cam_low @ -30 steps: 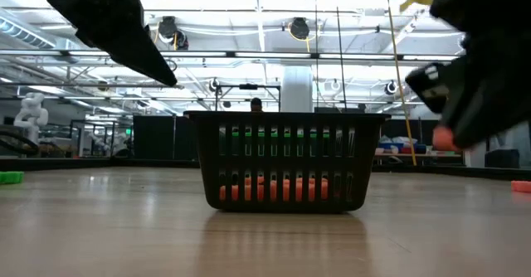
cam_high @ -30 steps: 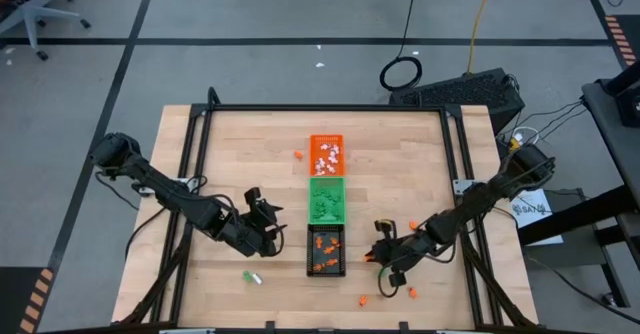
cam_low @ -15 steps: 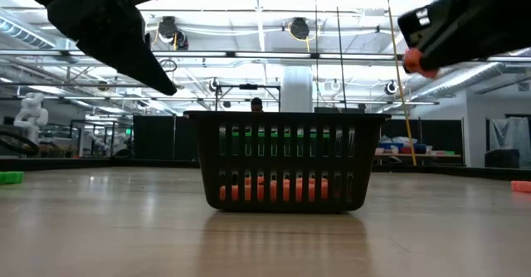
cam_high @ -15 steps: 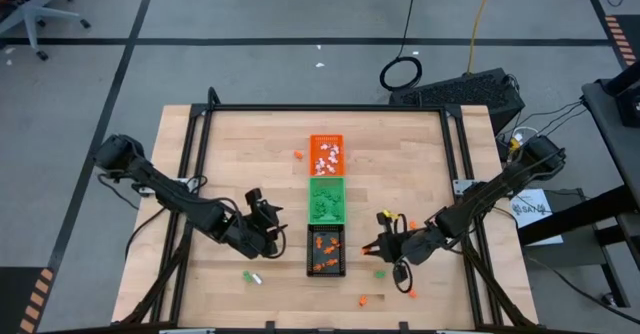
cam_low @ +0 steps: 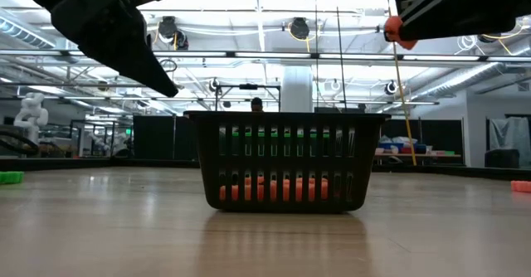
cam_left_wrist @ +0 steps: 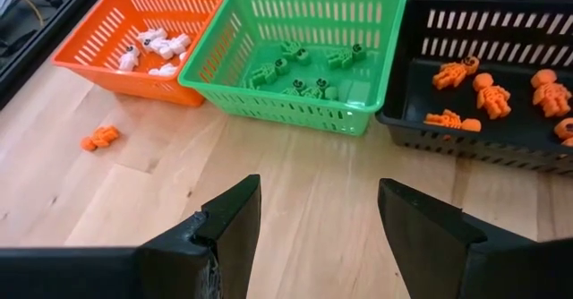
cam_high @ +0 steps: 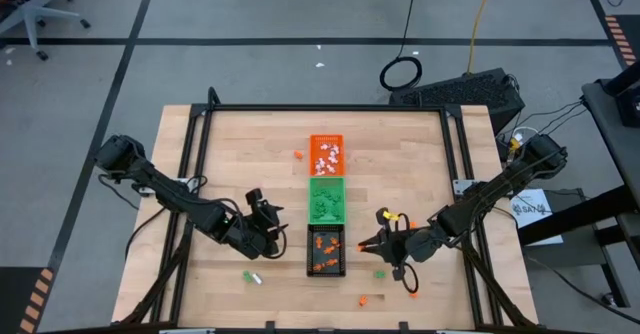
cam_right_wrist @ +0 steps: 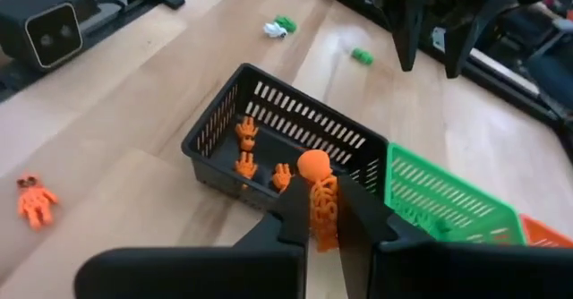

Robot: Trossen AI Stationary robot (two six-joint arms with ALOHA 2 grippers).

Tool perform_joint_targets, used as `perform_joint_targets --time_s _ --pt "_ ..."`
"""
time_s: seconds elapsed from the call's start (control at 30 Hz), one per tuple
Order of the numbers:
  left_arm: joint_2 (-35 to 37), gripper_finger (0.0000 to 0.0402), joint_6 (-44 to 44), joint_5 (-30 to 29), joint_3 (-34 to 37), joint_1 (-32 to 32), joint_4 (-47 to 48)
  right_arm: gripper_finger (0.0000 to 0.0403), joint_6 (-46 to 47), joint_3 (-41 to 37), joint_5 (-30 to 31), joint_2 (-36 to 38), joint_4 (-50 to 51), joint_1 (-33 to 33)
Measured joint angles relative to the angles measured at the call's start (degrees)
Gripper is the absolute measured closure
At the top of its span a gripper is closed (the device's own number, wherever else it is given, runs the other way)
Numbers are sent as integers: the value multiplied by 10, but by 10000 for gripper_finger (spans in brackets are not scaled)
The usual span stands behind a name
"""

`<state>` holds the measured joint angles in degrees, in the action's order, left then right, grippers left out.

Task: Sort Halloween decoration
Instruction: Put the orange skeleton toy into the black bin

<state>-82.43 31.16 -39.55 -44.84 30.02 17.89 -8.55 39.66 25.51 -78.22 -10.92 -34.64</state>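
Right hand [cam_right_wrist: 324, 217] pinches an orange skeleton [cam_right_wrist: 319, 192], held above the tabletop [cam_high: 250, 154] just right of the black tray [cam_high: 326, 249]. Left hand [cam_left_wrist: 318, 223] spread, empty, left of that tray. Green tray [cam_high: 326, 198] and orange tray [cam_high: 326, 155] line up behind it. Loose trinkets [cam_high: 362, 299] lie scattered nearby.

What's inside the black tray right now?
The black tray holds several orange skeleton trinkets. Its near wall hides part of the floor, so there may be more.
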Motion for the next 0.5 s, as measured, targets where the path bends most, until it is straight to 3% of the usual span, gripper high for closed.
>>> perform_joint_targets --time_s 0.5 --pt "0 178 0 0 0 0 -9 389 -6 0 2 0 -2 -3"
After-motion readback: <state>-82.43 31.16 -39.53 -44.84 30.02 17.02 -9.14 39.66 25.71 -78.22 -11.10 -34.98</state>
